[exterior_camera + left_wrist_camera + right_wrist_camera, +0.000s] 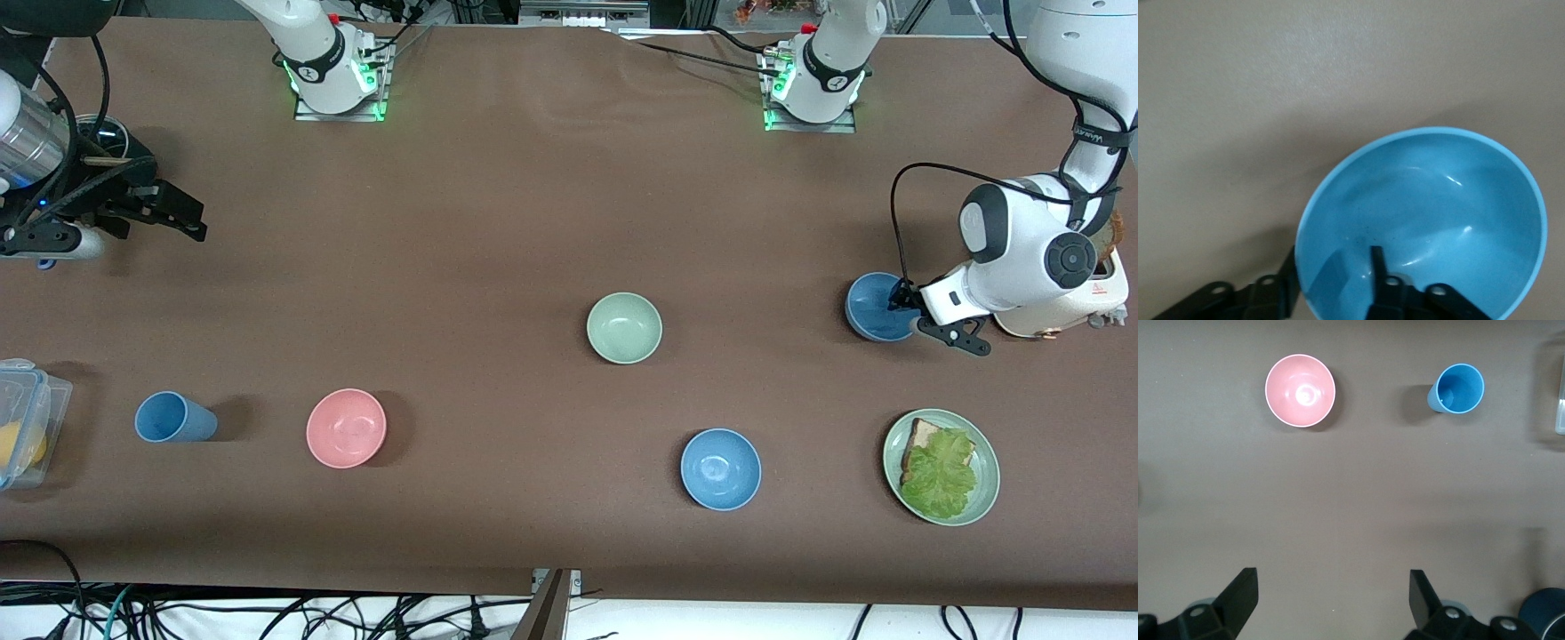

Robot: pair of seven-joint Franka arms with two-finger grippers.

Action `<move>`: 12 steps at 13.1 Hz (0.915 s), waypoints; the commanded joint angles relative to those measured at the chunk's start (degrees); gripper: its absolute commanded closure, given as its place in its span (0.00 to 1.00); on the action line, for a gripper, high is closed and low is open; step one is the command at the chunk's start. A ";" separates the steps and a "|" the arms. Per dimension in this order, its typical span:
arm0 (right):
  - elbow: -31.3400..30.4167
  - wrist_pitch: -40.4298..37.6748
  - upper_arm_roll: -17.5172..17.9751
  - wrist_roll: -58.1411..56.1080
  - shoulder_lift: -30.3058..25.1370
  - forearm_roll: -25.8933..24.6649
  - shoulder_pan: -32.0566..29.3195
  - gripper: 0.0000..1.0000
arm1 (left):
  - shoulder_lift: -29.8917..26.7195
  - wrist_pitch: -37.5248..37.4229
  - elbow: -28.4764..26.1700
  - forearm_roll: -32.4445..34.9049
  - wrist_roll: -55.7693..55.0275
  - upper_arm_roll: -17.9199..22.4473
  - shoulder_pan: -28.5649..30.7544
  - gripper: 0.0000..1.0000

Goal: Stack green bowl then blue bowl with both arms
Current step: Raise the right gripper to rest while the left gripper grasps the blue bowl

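Left gripper (900, 313) sits at the blue bowl (876, 307) toward the left arm's end of the table (498, 204) — one finger (1379, 267) inside the rim, the other outside, jaws narrowed across the wall; whether they press it, I cannot tell. Green bowl (624, 327) stands alone mid-table, untouched. Right gripper (182, 218) waits over the right arm's end — jaws spread wide, grasping nothing.

cup (174, 418) beside bowl (346, 428), plate (941, 467) apart
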 commanded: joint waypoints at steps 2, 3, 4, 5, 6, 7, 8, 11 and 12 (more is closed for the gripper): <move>0.63 -0.43 0.08 -0.33 -0.14 -0.51 -0.36 0.00 | -0.39 -0.40 1.15 0.68 1.78 -0.74 0.77 1.00; 0.63 -0.35 0.08 -0.25 0.04 -0.51 -0.45 0.00 | -0.83 -0.49 1.41 0.68 2.39 -0.82 0.77 1.00; 0.63 0.00 0.08 -0.25 0.13 -0.51 -0.37 0.00 | -1.00 -1.02 2.28 0.68 3.18 -0.82 0.77 1.00; 0.63 0.09 0.08 -0.34 0.13 -0.42 -0.37 0.00 | -1.88 -1.80 2.90 0.68 4.05 -1.00 0.77 1.00; 0.63 0.18 0.08 -0.42 0.13 -0.42 -0.37 0.00 | -3.36 -3.29 3.60 0.59 4.06 -1.09 0.51 1.00; 0.63 0.27 0.08 -0.43 0.13 -0.42 -0.37 0.00 | -4.25 -6.35 5.26 0.15 4.06 -1.87 0.33 1.00; 0.63 0.27 0.08 -0.51 0.30 -0.42 -0.37 0.00 | -4.52 -11.60 8.50 -0.11 3.54 -3.44 0.33 1.00; 0.63 0.27 0.08 -0.51 0.30 -0.42 -0.45 0.00 | -3.73 -27.87 20.28 -0.64 -2.68 -8.71 0.16 1.00; 0.63 0.36 0.08 -0.51 0.30 -0.42 -0.45 0.00 | -3.82 -29.39 21.35 -0.64 -6.01 -11.08 0.07 1.00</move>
